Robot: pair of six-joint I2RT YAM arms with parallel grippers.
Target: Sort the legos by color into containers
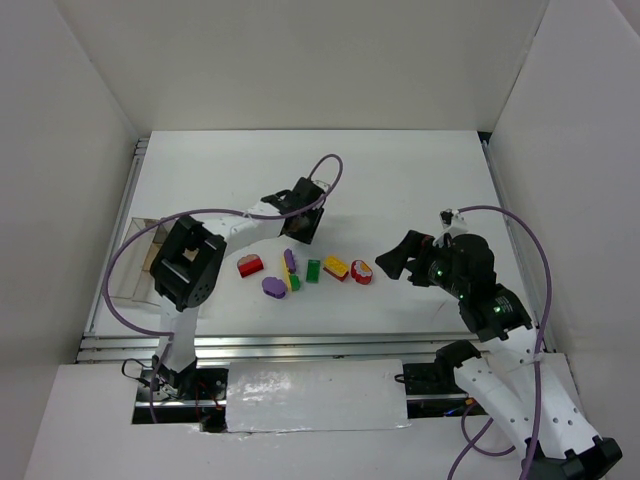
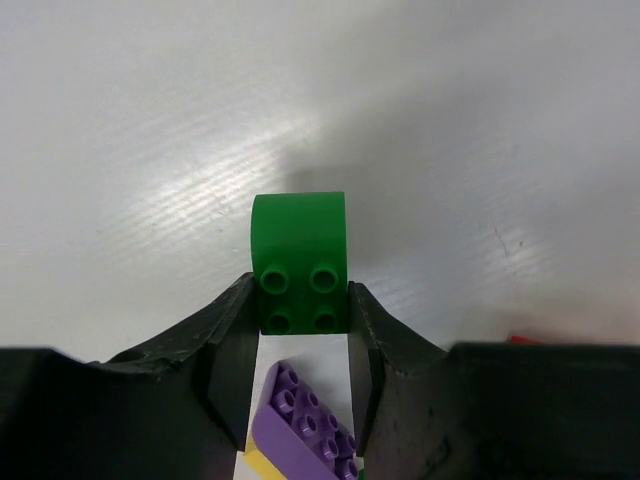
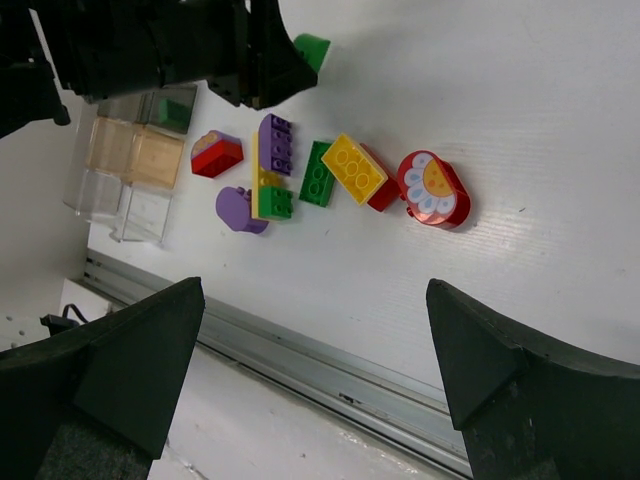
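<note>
My left gripper (image 1: 302, 226) is shut on a green lego with a rounded end (image 2: 298, 262), held at the fingertips just behind the row of legos; the piece also shows in the right wrist view (image 3: 312, 48). On the table lie a red piece (image 1: 250, 266), a purple rounded piece (image 1: 273, 287), a purple brick (image 1: 289, 260) on a yellow-and-green one (image 3: 270, 195), a green brick (image 1: 313, 270), a yellow brick on a red one (image 1: 336, 268) and a round red flower piece (image 1: 362, 271). My right gripper (image 1: 392, 262) is open and empty, right of the row.
The containers (image 1: 140, 265) sit at the table's left edge; in the right wrist view (image 3: 130, 170) one far compartment shows something green. A metal rail (image 1: 300, 345) runs along the table's near edge. White walls stand on three sides.
</note>
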